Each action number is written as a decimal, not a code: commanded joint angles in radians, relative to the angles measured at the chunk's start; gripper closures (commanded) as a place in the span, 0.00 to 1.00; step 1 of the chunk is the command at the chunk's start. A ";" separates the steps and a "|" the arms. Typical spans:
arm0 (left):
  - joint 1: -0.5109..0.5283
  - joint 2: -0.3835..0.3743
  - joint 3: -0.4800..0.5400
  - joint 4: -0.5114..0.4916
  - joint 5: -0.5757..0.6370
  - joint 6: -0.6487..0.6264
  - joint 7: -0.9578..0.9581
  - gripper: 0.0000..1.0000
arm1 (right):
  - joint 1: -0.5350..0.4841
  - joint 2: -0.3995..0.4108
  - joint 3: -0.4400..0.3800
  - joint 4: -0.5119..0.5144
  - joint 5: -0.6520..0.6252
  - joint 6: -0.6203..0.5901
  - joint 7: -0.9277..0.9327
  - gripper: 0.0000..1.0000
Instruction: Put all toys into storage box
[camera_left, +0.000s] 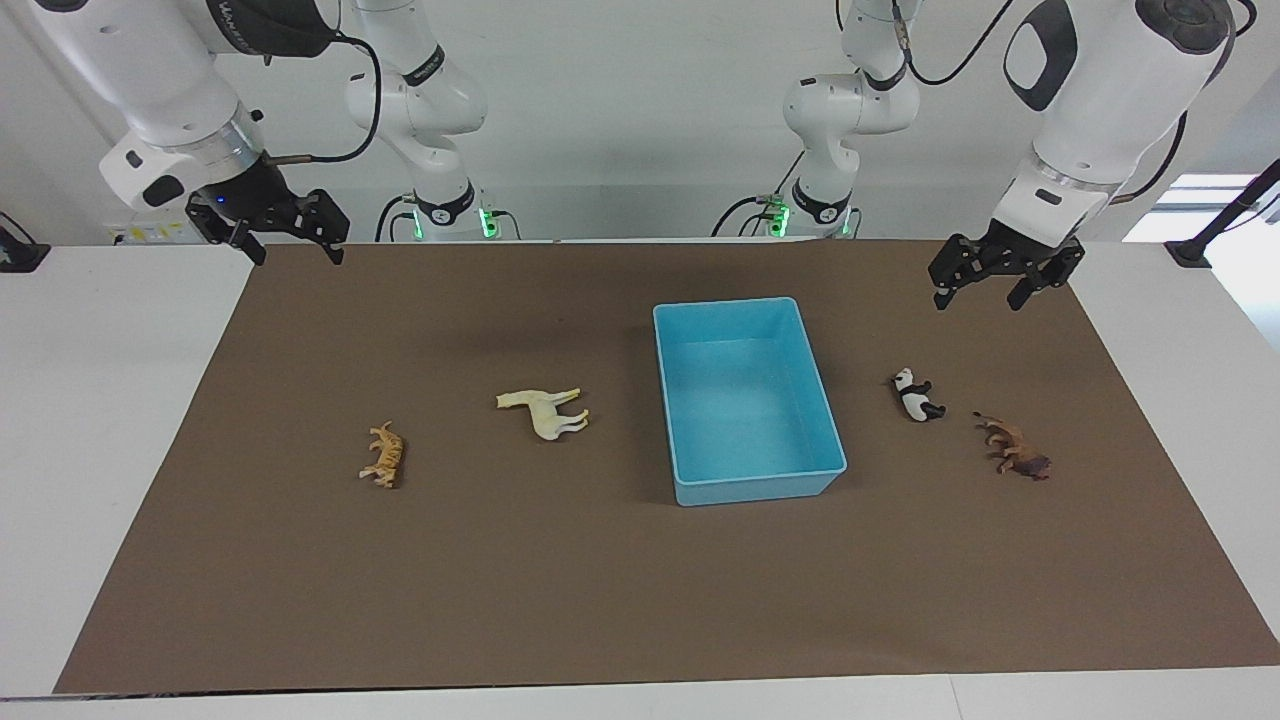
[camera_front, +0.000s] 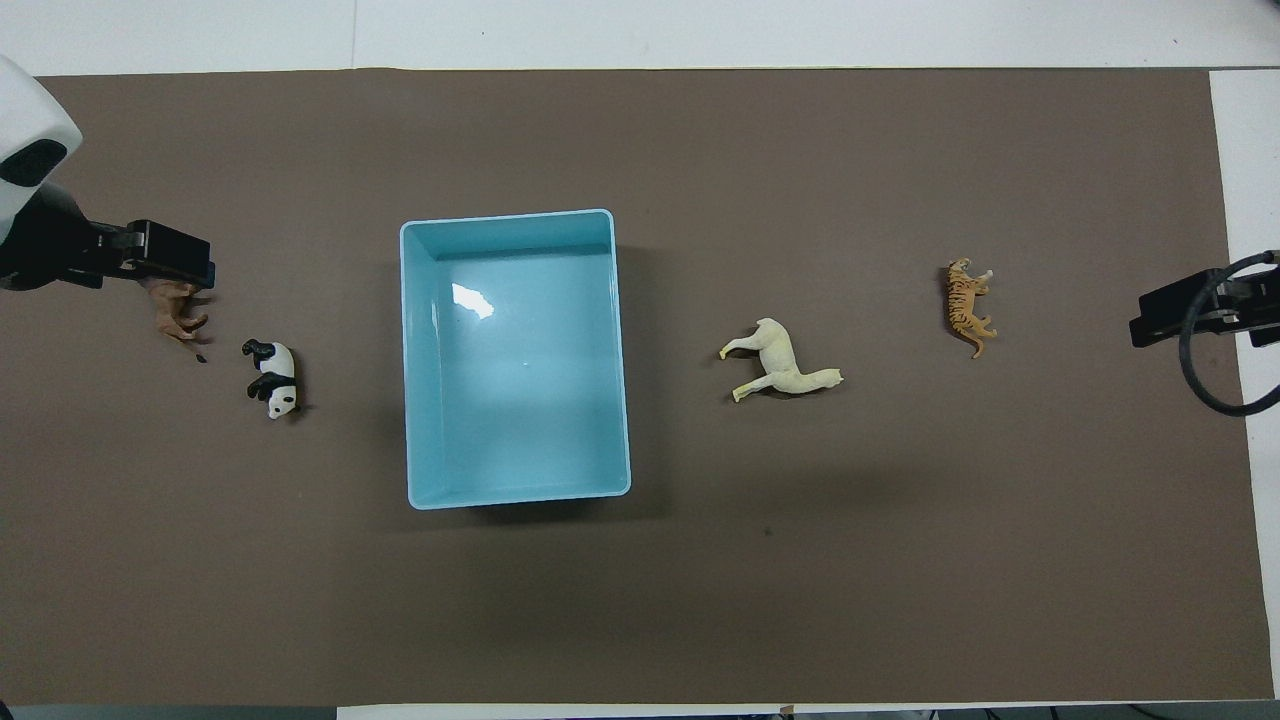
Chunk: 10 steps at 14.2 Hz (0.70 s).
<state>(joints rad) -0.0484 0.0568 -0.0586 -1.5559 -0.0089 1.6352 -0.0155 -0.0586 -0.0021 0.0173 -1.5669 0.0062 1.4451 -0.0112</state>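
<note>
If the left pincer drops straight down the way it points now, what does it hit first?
Probably the bare brown mat. The left pincer, open, hangs farther from the robots than the panda and lion; depth is uncertain.

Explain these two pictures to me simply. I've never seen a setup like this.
Two white robot arms stand at a table covered with a brown mat. One picture looks at them from across the table; the other looks down from above the table. Each arm ends in a black gripper. The left gripper and the right gripper both hang open in the air and hold nothing. On the mat sits an empty blue box. Four toy animals lie on their sides: a panda and a lion toward the left arm's end, a horse and a tiger toward the right arm's end.
</note>
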 joint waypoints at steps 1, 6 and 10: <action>-0.010 -0.018 0.008 -0.038 -0.002 0.021 0.017 0.00 | -0.013 -0.055 0.010 -0.094 -0.005 0.079 -0.010 0.00; 0.008 -0.037 0.016 -0.087 -0.005 0.063 0.005 0.00 | -0.013 -0.055 0.010 -0.091 -0.005 0.084 -0.018 0.00; 0.062 -0.116 0.017 -0.290 -0.005 0.272 0.002 0.00 | -0.018 -0.043 0.010 -0.104 -0.006 0.191 -0.023 0.00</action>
<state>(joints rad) -0.0160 0.0252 -0.0421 -1.6865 -0.0089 1.7754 -0.0157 -0.0587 -0.0294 0.0175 -1.6289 0.0062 1.5563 -0.0112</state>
